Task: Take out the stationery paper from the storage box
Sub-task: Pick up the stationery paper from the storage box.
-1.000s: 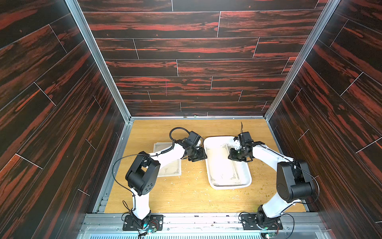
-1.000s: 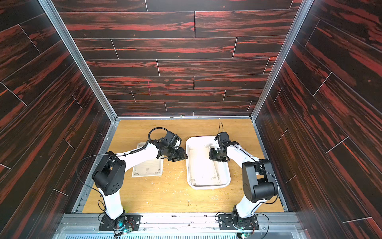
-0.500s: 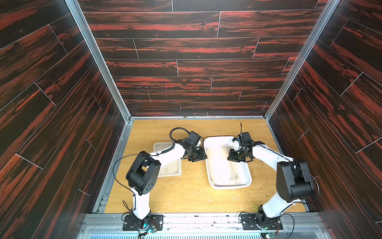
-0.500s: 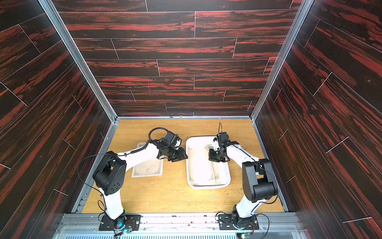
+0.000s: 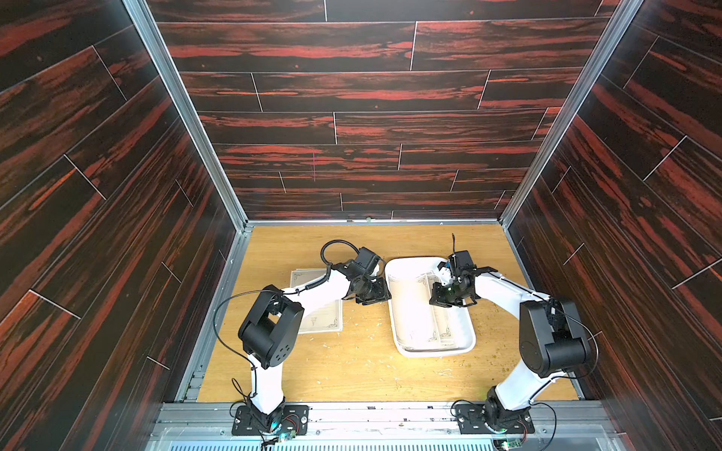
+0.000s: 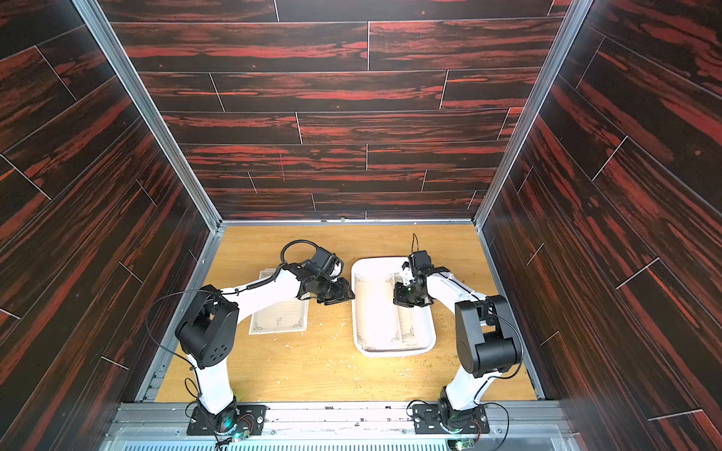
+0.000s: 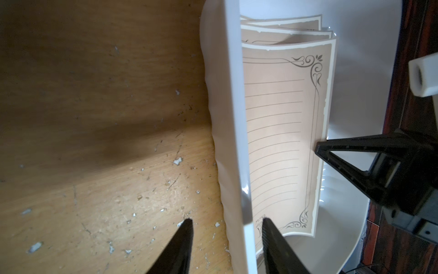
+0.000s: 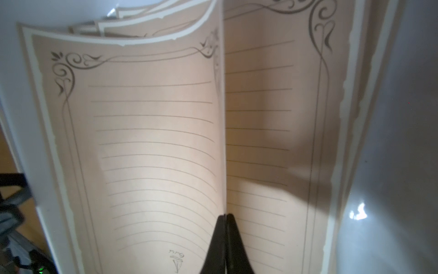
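Paper in the grip over on the right: the right jaws are closed tight on the edge of the top sheet of stationery paper point(image 8: 154, 142), fingertips point(image 8: 216, 244) pressed together with the sheet between them, and that sheet stands up curled off the pile. The pile sits inside the storage box point(image 5: 433, 353), white and shallow, right of centre in both top views, covering most of its floor. Now the left arm point(image 5: 320, 289): the left jaws stand part-open astride the box's rim point(image 7: 233, 118), one finger point(image 7: 180, 246) outside above the wooden surface point(image 5: 351, 371), the other finger point(image 7: 275, 246) inside above the paper; they hold nothing, and whether either touches the rim I cannot tell. Left of the box, at middle-left of the top views, more sheets point(image 5: 324, 322) lie flat on the surface, half covered by the left arm. Pale crumbs point(image 5: 371, 324) speckle the wood between those sheets and the box, and darker specks dot it right of the box
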Robot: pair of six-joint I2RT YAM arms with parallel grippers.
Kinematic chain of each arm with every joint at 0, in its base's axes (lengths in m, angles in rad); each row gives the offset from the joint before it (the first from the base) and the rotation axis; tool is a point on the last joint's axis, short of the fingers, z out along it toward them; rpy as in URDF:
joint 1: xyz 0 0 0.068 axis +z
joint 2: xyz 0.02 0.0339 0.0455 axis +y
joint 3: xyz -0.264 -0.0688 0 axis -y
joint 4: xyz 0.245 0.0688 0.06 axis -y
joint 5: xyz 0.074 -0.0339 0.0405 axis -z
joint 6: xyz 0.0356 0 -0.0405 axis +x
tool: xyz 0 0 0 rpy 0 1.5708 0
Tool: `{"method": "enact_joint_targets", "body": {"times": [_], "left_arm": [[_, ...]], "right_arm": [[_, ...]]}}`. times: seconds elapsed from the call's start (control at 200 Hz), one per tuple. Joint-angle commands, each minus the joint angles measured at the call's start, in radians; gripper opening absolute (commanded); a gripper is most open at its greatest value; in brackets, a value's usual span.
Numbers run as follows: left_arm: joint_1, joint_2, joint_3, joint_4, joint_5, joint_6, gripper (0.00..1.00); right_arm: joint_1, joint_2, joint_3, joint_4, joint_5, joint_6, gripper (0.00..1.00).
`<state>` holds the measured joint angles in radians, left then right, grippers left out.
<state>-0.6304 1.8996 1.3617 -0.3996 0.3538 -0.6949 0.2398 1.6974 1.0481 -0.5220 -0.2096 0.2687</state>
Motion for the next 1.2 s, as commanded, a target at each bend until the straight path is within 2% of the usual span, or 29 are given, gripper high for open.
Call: {"method": "enact_joint_targets", "body": {"times": [0.0, 0.296, 0.716, 1.022, 1.197], "left_arm": [[-0.004, -0.03, 0.05, -0.048, -0.039, 0.038, 0.5], [-0.002, -0.142, 0.068, -0.042, -0.106, 0.1, 0.5], [0.005, -0.315, 0.034, 0.004, -0.177, 0.222, 0.51], [0.023, -0.419, -0.091, 0.138, -0.199, 0.292, 0.5], [0.032, -0.547, -0.201, 0.284, -0.282, 0.365, 0.5]], "right_arm": [[0.003, -0.037, 0.025, -0.039, 0.039, -0.01, 0.0], [0.006, -0.127, 0.091, -0.147, 0.162, -0.026, 0.0], [0.104, -0.152, 0.248, -0.33, 0.511, -0.091, 0.0], [0.216, -0.159, 0.374, -0.403, 0.738, -0.148, 0.0], [0.291, -0.2, 0.44, -0.41, 0.868, -0.218, 0.0]]}}
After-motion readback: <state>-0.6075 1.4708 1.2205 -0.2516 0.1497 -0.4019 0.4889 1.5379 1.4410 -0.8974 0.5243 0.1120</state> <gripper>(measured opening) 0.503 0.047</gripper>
